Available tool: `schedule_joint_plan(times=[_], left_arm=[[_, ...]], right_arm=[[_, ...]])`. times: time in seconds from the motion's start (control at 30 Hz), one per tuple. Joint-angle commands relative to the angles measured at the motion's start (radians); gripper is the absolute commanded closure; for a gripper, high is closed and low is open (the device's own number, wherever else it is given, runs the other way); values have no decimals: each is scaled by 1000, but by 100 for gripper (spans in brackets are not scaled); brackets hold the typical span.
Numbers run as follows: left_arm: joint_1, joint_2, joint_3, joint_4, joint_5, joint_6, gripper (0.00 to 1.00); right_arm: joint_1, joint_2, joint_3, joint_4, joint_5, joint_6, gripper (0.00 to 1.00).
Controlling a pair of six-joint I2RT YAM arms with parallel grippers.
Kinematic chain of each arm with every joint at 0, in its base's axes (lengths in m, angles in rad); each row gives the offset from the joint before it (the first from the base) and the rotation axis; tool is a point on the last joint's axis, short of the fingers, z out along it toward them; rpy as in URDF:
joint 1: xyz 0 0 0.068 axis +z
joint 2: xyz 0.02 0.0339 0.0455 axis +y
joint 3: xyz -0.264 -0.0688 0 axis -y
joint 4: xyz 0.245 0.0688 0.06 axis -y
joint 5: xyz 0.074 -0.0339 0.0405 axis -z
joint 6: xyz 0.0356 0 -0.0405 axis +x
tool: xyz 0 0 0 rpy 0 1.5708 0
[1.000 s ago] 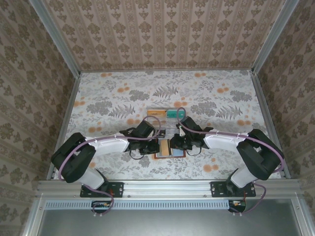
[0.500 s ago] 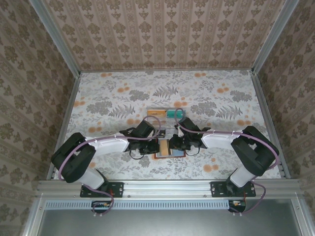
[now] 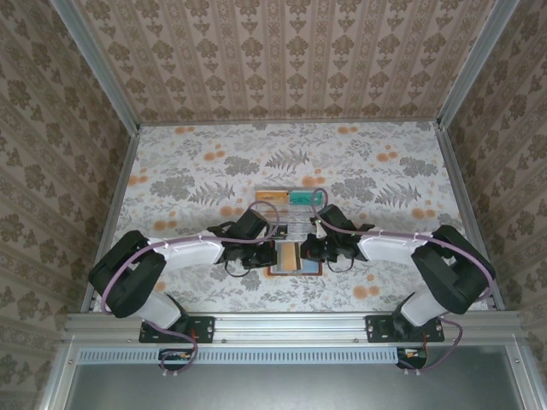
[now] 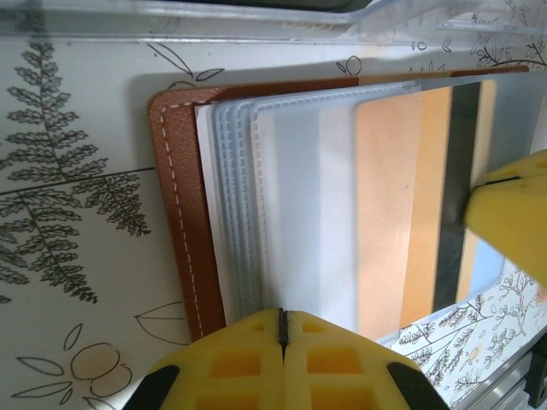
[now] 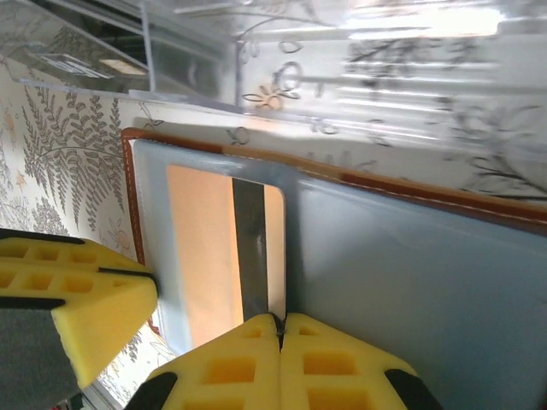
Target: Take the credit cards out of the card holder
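My left gripper (image 4: 282, 342), jaws together, pins the card holder (image 4: 175, 213) to the desk (image 4: 77, 171), presumably against sliding. Right gripper (image 5: 279, 337) closed at edge of orange card (image 5: 201, 248); grip unconfirmed.

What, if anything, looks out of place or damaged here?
Nothing stands out. The card holder lies open and flat on the table, undamaged, with an orange card lying straight in its pocket. The clear tray beyond it looks intact, with nothing spilled.
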Motion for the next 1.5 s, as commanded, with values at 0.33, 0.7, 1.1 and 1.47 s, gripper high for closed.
schedule_joint_plan(times=[0.33,0.7,1.1,1.47], left_arm=[[12,-56,23,-95,-19,27,100],[80,-265,47,-179,-82,38,41],[305,-623,-44,-322,-118,53,0],[460,-714,-96,-345,-38,74,0]], right_arm=[[-46,-268,40,-301,79,-161,100],[-26,-242,324,-562,162,-444,100],[98,20,723,-694,379,-991,100],[155,288,1017,-782,484,-1312,100]])
